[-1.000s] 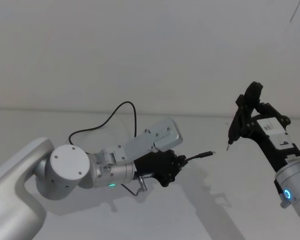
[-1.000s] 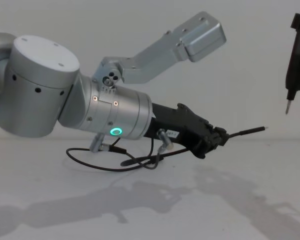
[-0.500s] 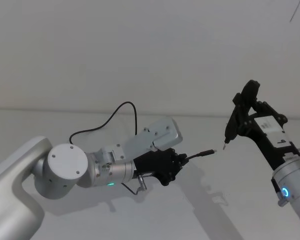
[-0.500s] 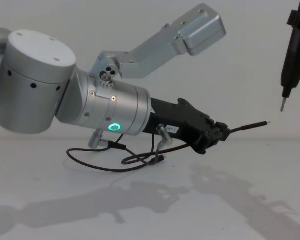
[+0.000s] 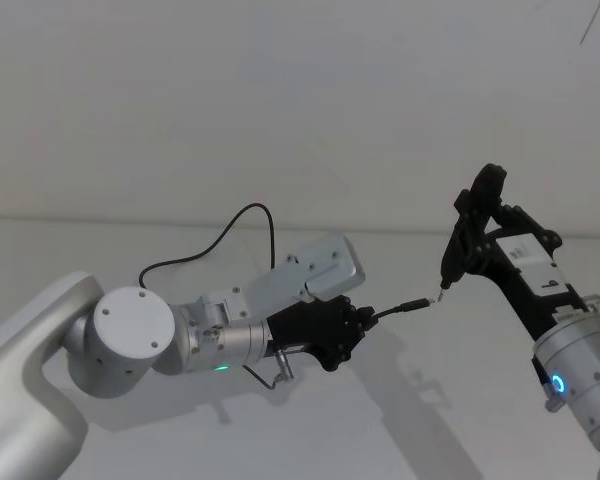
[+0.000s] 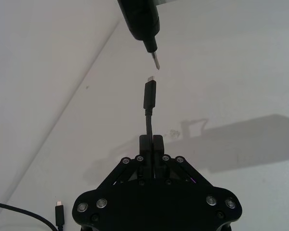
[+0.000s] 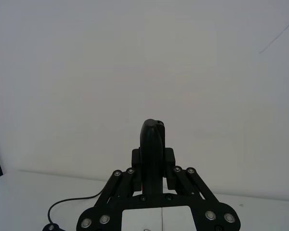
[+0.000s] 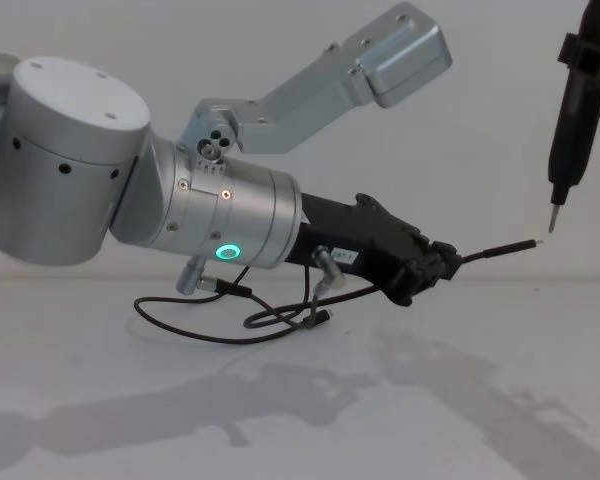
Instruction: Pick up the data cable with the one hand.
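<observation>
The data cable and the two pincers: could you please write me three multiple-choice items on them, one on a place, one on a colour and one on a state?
1. Where is the plug of the data cable that the left pincer holds?
A. Flat on the table
B. In the air, just short of the tool's pin tip
C. Inside the right pincer

2. What colour is the ring glowing on the left arm?
A. Green
B. Red
C. White

3. What is the right pincer doing?
A. Hanging open
B. Shut on the slim black tool
C. Holding the cable

Key: 1 B, the left wrist view shows a small gap between them; 2 A, seen from the chest; 3 B, its fingers clamp the tool.
</observation>
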